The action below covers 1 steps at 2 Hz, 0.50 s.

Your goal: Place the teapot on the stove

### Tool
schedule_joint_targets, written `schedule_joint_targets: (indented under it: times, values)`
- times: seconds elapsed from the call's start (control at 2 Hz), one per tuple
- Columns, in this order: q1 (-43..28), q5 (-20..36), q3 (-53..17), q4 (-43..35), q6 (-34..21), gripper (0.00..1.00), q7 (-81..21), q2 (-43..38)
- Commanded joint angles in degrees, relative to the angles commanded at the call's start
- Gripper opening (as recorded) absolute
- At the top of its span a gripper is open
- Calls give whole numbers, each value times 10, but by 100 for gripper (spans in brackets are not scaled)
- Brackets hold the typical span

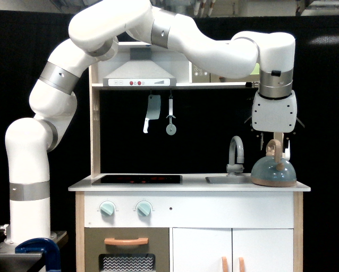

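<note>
Jaws hanging apart, one slim finger point(262, 140) on each side of the tan loop handle point(275, 149), not visibly pressing it. Gripper point(274, 143) pointing down at a tilt at right of centre, just above the teapot point(274, 171). White boxy wrist housing sitting above the fingers, capped by a brushed silver ring. Forearm running level toward upper centre, then bending down through rounded white glossy links with silver bands to an upright column at the frame's left edge.

Teapot resting upright on the white countertop point(192, 186) at its right end: squat grey-blue dome, glossy, with tan base rim. Grey faucet point(236, 154) curving just left of the teapot, over a shallow sink point(227, 179). Stove point(137, 179) lying flat on the countertop left of centre, well apart from the teapot: glossy black rectangle with faint red marks.

Grey range hood point(139, 76) sitting in the upper middle, cleaver point(152, 112) and small utensil point(170, 117) hanging below it against black backing. Two pale mint knobs point(125, 208) fronting the white cabinet beneath the stove.
</note>
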<state>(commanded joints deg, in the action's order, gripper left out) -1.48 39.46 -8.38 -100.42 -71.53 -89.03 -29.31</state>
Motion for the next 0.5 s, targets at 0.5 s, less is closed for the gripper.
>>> schedule_joint_targets:
  times: [0.5]
  values:
    - [-22,-20,39,-62,20,100,65,-41]
